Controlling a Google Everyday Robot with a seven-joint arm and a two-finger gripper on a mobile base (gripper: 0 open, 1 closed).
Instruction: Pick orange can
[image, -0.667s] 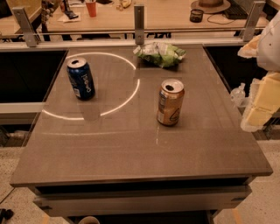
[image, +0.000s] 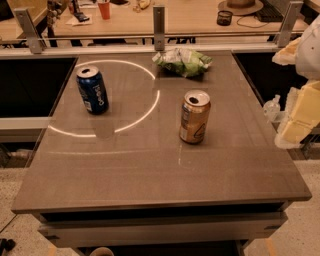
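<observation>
While a dark blue metal drink can (image: 92, 90) stands upright at left on the grey-brown table (image: 150, 170), the orange can (image: 194, 116), gold-toned metal with a silver top, stands upright right of centre, crumpled green bag (image: 183, 61) behind it. Cream-coloured gripper (image: 296, 120) hangs off the table's right edge, well apart from the orange can; it is wide open.

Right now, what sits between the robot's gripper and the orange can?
In the camera view, bare tabletop runs from the orange can to the table's right edge, then a clear plastic bottle just off it, beside the gripper. The green bag lies farther back.
</observation>
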